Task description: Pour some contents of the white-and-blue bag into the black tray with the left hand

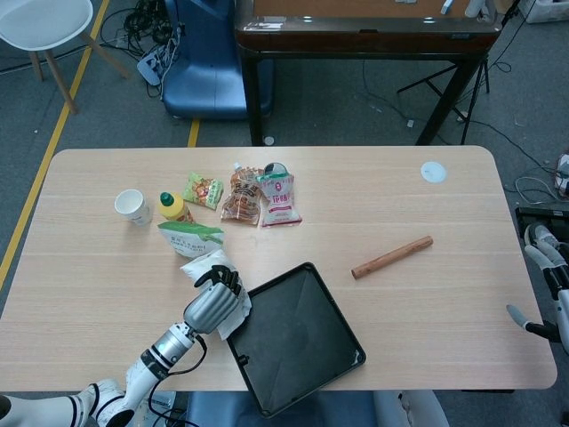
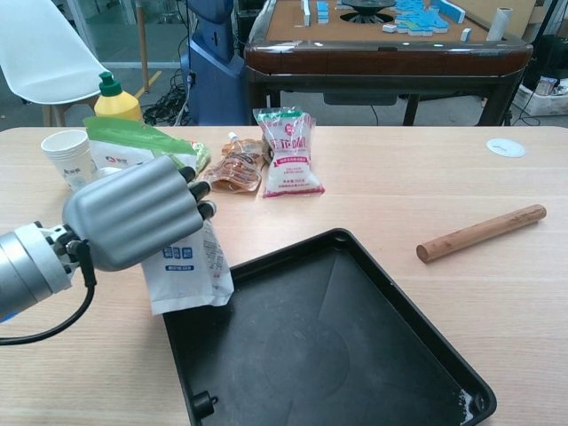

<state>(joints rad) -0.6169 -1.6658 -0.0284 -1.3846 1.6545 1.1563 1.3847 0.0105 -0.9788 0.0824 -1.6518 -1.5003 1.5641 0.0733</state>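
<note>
left hand (image 2: 133,211) grips the white-and-blue bag (image 2: 185,277), fingers curled over its top | bag: white pouch with blue printed panels, hanging down, lower edge at the far-left rim of the black tray (image 2: 355,355) | right hand (image 1: 544,280) at table's edge, grip unclear

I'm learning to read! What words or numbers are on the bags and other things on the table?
None can be read for sure.
White-and-blue bag held by the left hand: blue label blocks, print too blurred.
Pink-and-white bag: red print, too small.
Green-and-white bag: small marks, unreadable.
Orange snack bag: blurred.
Paper cup: faint pattern, no clear words.
</note>
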